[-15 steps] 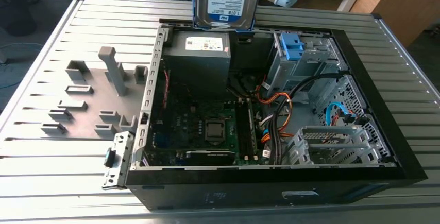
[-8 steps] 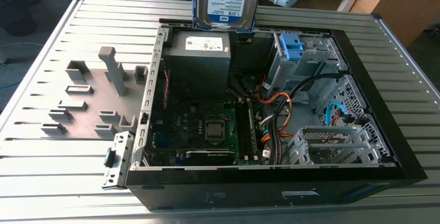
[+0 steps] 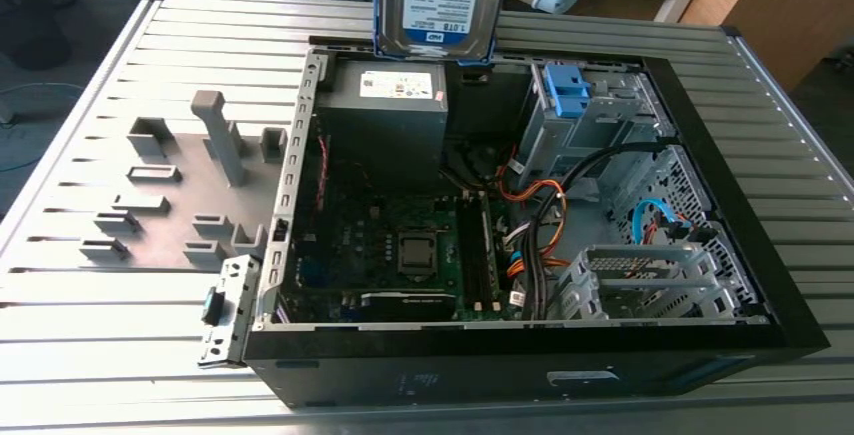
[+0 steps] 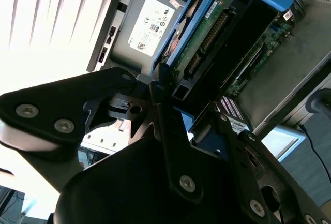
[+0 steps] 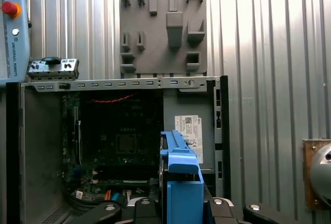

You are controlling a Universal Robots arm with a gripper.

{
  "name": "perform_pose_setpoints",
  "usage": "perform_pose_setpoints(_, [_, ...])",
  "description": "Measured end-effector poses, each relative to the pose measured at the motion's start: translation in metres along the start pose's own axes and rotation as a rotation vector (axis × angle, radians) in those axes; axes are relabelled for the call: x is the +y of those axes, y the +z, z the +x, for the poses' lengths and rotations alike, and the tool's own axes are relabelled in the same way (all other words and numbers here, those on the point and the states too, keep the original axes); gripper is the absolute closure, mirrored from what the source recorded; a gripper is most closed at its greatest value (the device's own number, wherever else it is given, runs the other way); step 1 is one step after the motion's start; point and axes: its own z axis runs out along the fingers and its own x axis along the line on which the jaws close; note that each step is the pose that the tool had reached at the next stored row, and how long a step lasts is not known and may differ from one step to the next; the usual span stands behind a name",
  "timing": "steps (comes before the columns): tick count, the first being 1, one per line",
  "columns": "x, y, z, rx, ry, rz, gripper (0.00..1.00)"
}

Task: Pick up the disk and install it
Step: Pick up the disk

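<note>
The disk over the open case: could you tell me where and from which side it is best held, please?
Across its two flat faces at the upper end, from above, as the gripper clamps it now. The disk hangs upright, so this likely leaves the blue rails on its narrow sides free.

The computer case (image 3: 534, 375) lies open on the worktop (image 3: 94, 355), taking up the centre and right of the exterior view. A holder plate (image 3: 167, 245) sits on the worktop to the left of the case. A small bracket (image 3: 220, 310) lies just beside the case's lower left corner.

Inside the case:
- The power supply (image 3: 387, 120) is in the upper left, with the circuit board (image 3: 387, 250) below it.
- A drive bay (image 3: 574, 105) is in the upper right.
- Cables (image 3: 534, 225) run through the middle.
- A metal cage (image 3: 641, 280) is in the lower right.

The disk (image 3: 438, 0) hangs upright at the top centre of the frame, above the case's far edge and just over the power supply. In the first wrist view it stands clamped between the fingers of the end effector (image 5: 178, 208).
</note>
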Motion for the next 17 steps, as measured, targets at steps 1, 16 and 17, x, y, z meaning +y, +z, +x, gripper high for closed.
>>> perform_pose_setpoints(1, [0.0,0.0,0.0001,0.0005,0.0,0.0,0.64])
perform_pose_setpoints(16, [-0.0003,0.0003,0.006,0.0183,0.0,0.0009,0.64])
perform_pose_setpoints(17, [-0.0003,0.0003,0.0061,0.0188,0.0,0.0009,0.64])
